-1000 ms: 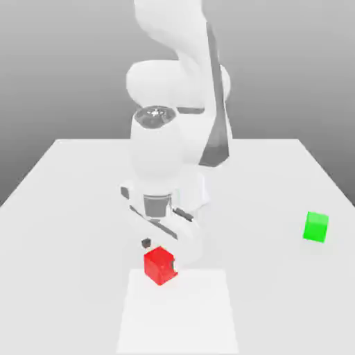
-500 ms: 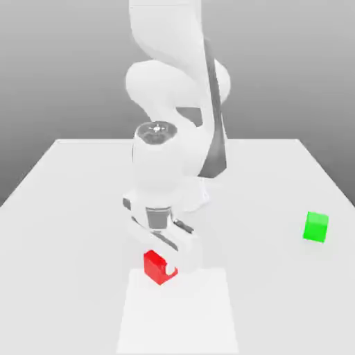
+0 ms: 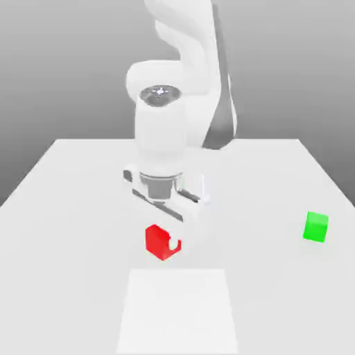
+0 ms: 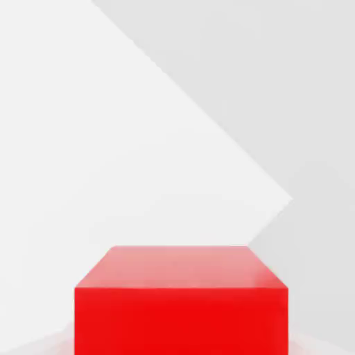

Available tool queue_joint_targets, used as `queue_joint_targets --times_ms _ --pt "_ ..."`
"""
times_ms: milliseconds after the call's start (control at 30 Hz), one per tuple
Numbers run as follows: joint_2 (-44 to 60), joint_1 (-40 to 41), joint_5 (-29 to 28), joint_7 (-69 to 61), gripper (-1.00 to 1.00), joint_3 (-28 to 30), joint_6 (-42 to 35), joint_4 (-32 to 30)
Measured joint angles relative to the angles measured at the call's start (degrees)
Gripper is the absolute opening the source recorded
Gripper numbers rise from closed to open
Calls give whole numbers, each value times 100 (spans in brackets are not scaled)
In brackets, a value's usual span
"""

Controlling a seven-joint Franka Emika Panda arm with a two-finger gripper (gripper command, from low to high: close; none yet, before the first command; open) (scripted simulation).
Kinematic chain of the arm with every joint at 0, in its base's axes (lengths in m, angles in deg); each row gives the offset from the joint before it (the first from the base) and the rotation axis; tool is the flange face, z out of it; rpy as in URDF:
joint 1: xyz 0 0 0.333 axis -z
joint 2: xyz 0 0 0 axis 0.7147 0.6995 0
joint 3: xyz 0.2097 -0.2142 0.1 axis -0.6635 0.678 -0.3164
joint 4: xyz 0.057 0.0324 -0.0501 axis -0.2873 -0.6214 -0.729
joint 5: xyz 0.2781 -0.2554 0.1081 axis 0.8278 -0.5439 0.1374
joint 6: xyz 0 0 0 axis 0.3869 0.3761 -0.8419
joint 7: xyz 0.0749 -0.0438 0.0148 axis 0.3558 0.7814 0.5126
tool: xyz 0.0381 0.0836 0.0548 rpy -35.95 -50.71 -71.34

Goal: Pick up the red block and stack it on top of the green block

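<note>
Claw (image 3: 166,244) closed on red block (image 3: 158,240), held just clear of worktop (image 3: 69,208); green block (image 3: 315,227) sits on worktop well apart, toward exterior view's right; judged next move: carry sideways that way, then set down on top

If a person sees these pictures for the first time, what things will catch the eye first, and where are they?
The red block draws the eye first: it sits in the gripper of the big white arm, near the middle of the white table, and it looms large in the hand view. Next comes the green block, alone on the table toward the exterior view's right. A brighter white rectangle lies on the table in front of the red block.
</note>
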Motion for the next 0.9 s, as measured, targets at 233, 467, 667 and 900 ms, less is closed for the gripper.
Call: queue_joint_targets --times_ms 233,467,667,900 --pt "-39 -1327 121 -1251 -100 -706 -305 309" --pt "-37 -2702 376 -2597 -100 -1443 -595 615" --pt "-12 -3891 669 -3800 -100 -2100 -833 871" --pt "1266 -4102 -859 -2942 -100 -1934 206 976"
